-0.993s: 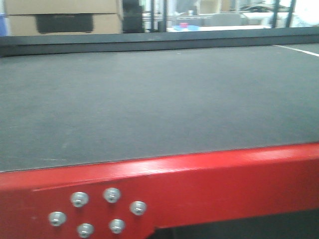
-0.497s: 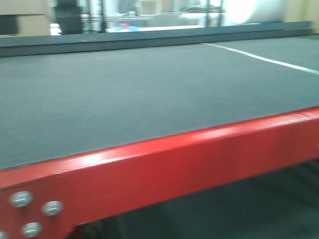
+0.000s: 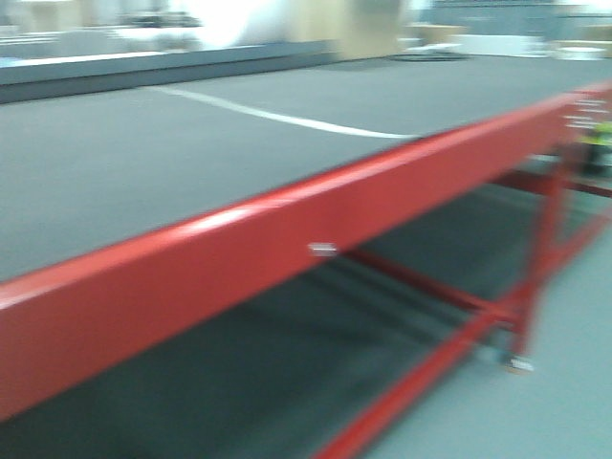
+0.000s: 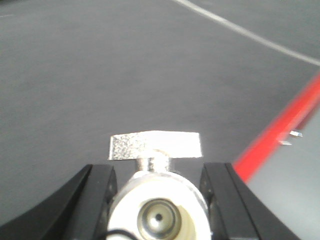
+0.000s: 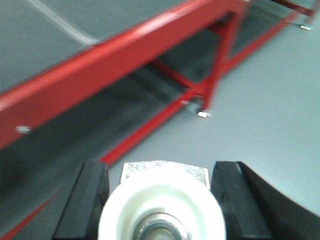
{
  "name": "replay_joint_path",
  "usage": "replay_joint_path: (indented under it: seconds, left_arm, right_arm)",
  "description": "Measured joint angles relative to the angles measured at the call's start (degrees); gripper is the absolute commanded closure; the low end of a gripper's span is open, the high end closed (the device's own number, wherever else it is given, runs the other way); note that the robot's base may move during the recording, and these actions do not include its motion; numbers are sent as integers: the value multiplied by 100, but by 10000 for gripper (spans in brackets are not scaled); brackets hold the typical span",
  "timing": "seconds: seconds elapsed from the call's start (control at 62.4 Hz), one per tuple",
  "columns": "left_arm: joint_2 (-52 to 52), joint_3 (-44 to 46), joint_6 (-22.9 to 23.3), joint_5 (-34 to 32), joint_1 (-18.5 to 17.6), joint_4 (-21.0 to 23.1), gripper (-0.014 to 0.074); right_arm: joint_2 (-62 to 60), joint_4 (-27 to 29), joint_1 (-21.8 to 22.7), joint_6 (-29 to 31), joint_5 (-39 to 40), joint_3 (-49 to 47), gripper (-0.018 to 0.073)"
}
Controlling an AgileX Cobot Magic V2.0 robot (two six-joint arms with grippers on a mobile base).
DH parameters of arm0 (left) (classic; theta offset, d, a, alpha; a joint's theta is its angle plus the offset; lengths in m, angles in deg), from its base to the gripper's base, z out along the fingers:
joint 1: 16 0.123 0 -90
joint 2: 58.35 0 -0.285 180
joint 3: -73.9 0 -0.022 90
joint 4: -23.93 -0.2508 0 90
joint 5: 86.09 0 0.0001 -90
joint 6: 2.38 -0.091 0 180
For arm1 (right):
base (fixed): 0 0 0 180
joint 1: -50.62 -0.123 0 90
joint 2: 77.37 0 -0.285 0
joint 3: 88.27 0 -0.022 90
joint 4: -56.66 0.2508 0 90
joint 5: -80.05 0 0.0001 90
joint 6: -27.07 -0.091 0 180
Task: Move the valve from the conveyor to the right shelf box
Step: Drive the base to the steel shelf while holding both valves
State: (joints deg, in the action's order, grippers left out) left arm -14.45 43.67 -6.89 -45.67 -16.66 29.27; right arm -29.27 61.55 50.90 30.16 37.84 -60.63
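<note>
Transit leg, I'd say. Left claw clamps a valve, right claw grips a second valve. Conveyor stretches off at two o'clock; shelf not in view — next: find it, line up over a box.

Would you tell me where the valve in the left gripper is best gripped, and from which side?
Grip the valve by its round white body, fingers on opposite flanks, approaching from the end away from the handle, as the left gripper does; the thin stem and flat handle jut forward.
</note>
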Motion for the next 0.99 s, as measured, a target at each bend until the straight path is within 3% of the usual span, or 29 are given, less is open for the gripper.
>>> replay_joint_path:
  seconds: [0.993]
  left_arm:
    - [0,0,8,-10,0,14,708]
  right_arm:
    - [0,-24,0,0,0,0,721]
